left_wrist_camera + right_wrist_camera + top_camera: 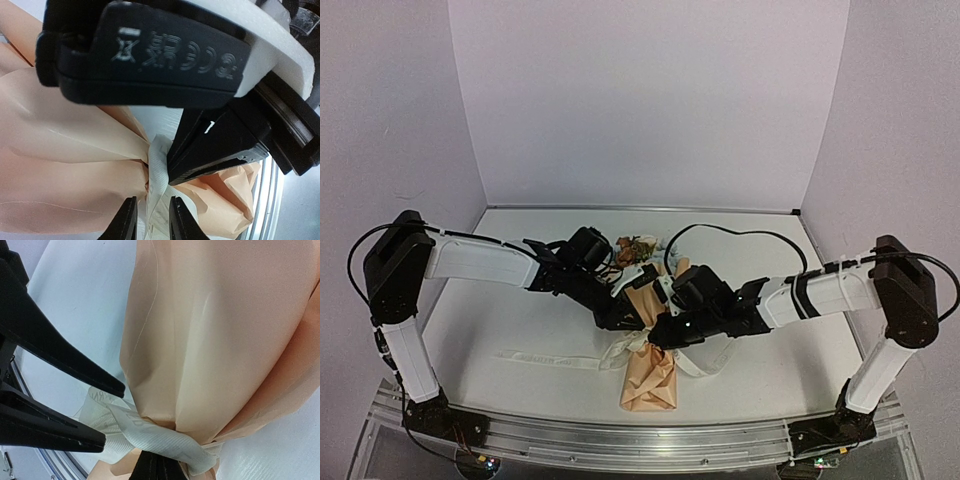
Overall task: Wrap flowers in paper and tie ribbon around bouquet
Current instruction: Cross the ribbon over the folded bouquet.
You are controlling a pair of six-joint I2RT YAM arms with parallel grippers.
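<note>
Slim cone bouquet of smooth peach paper lies mid-table between both arms, a narrow cream-white fabric ribbon cinched round its waist. The right gripper pinches that ribbon tight; the left gripper straddles it, jaws apart, above the white table

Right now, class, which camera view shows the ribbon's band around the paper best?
The right wrist view: the ribbon is close and sharp, its ribbed weave clear, cinching the paper tightly. The left wrist view shows only a narrow strip at the pinch. The top external view shows it small, mostly its loose tails.
</note>
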